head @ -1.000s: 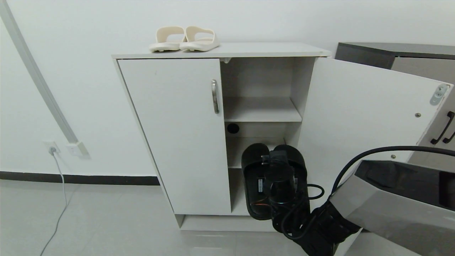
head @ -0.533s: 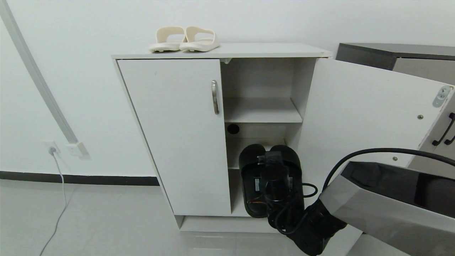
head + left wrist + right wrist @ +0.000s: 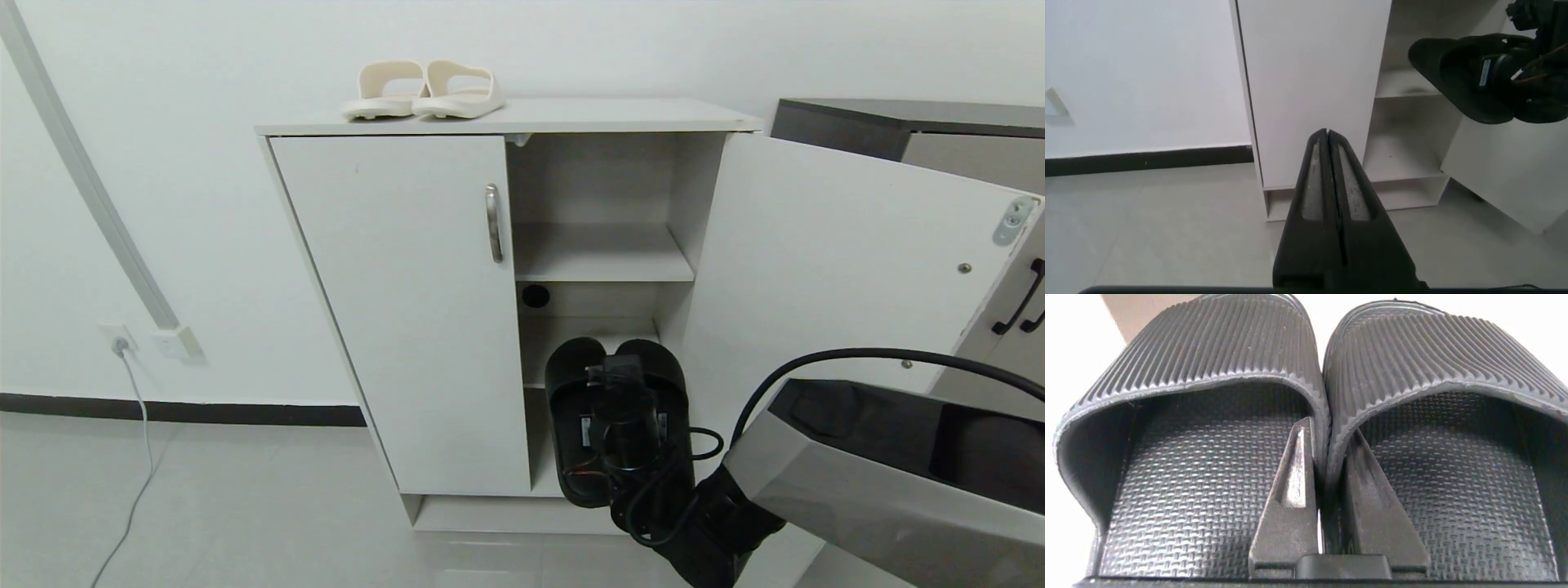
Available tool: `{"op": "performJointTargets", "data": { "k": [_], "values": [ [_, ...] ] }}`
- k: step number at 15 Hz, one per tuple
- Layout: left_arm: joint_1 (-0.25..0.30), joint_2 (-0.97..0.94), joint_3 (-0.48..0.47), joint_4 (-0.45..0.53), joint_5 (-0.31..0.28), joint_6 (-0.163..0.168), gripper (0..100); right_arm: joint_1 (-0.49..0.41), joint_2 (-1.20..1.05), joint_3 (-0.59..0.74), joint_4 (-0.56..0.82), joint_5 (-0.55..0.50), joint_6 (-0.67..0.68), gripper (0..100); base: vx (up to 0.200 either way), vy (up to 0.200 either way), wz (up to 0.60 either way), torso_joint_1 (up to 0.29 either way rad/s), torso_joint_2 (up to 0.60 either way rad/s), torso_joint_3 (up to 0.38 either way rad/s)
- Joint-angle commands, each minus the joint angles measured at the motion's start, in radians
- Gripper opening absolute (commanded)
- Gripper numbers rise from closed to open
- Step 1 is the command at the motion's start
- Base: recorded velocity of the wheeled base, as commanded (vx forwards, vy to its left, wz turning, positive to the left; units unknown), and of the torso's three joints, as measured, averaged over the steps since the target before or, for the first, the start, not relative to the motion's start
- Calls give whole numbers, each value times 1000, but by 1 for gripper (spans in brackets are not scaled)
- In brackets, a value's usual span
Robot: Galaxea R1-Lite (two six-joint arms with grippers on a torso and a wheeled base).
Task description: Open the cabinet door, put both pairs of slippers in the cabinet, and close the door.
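Note:
A white cabinet (image 3: pixel 392 310) stands against the wall with its right door (image 3: pixel 824 253) swung open and its left door shut. My right gripper (image 3: pixel 608 380) is shut on the pair of black slippers (image 3: pixel 584 408), pinching their inner straps together (image 3: pixel 1323 457), and holds them in front of the open lower compartment. The black slippers (image 3: pixel 1470 65) also show in the left wrist view. A pair of cream slippers (image 3: pixel 424 90) lies on the cabinet top. My left gripper (image 3: pixel 1327 143) is shut on nothing, well above the floor, back from the cabinet.
Inside the open side are an upper shelf (image 3: pixel 600 261) and a lower shelf (image 3: pixel 563 327), both bare. A grey cabinet (image 3: pixel 914 131) stands behind the open door at the right. A wall socket with a cable (image 3: pixel 122 347) is at the left. Floor is grey tile.
My right gripper has carried the black slippers slightly left and lower, closer to the cabinet's lower opening. The cream slippers have not moved.

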State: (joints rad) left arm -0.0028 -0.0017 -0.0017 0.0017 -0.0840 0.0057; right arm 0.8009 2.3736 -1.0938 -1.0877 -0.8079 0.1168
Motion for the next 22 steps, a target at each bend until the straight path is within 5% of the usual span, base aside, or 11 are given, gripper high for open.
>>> {"op": "performJointTargets", "data": {
  "k": [1,17,22],
  "values": [
    [0,2,0,1,0,0,0,-2,-1,0,-1,-1,0,0,0,0,0,0,0,0],
    [0,2,0,0,0,0,0,9,44,-23,-24,1,9,0,0,0,0,4,3,-174],
    [0,2,0,0,0,-1,0,4,104,-26,-239,1,-85,0,0,0,0,0,0,-11]
  ]
}}
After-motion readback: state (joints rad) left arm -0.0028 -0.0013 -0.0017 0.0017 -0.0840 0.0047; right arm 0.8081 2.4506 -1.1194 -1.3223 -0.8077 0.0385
